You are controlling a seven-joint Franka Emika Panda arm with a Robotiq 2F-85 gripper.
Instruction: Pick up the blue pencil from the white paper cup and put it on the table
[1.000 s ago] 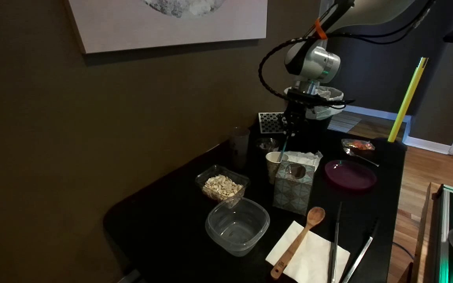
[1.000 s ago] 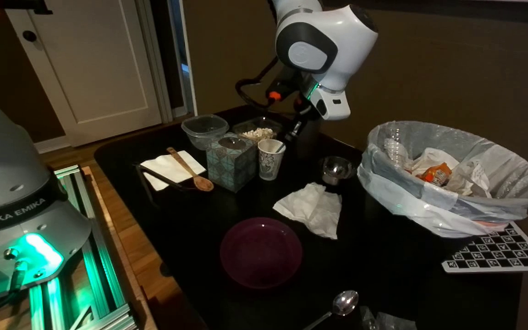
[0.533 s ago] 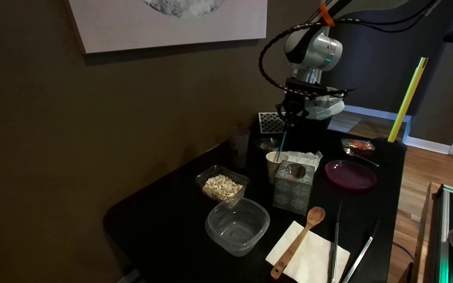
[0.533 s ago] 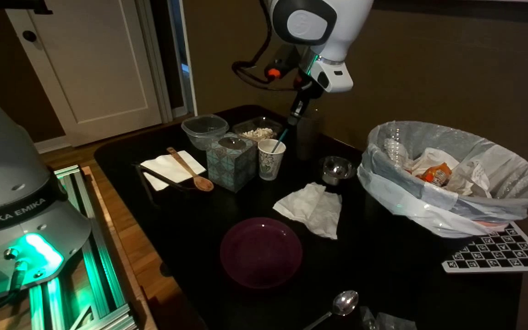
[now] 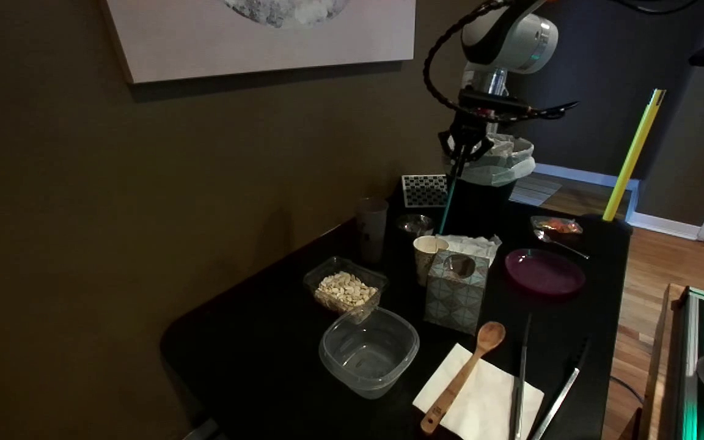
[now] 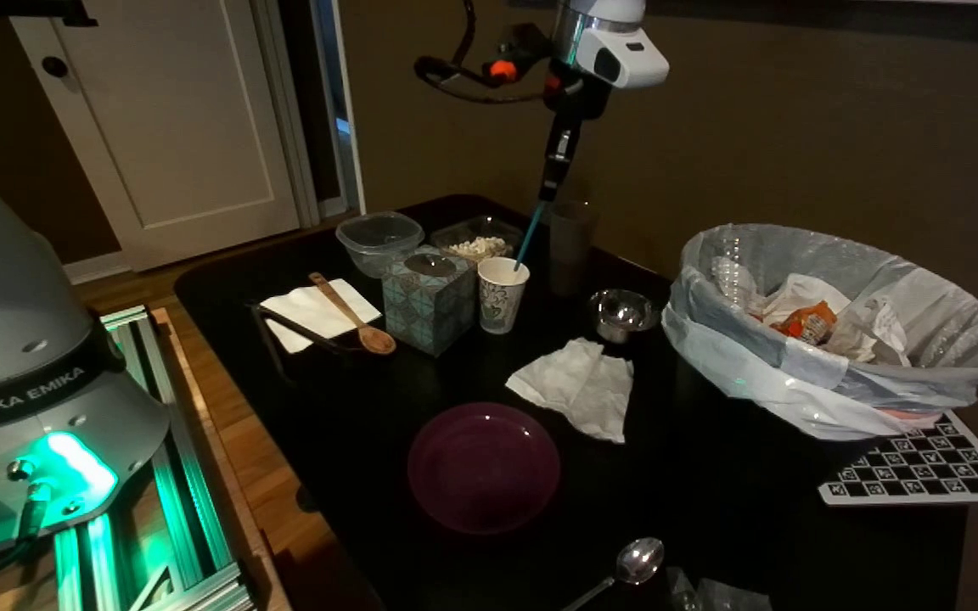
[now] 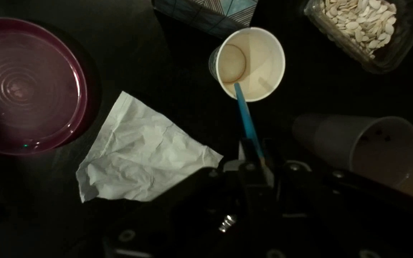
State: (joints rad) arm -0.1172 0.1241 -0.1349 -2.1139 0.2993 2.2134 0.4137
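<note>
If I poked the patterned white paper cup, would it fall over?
Probably: the patterned white paper cup stands tall and narrows toward its base. It's likely light, as the wrist view shows right down to its pale bottom. Its thin rim suggests it might dent.

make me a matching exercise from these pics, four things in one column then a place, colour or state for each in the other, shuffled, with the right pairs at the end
Things
1. blue pencil
2. paper cup
3. plate
4. wooden spoon

Places, colours or states
A. lying across a white napkin
B. held in the hand
C. dark purple
D. standing upright beside the tissue box

Right pairs
1-B
2-D
3-C
4-A
</note>
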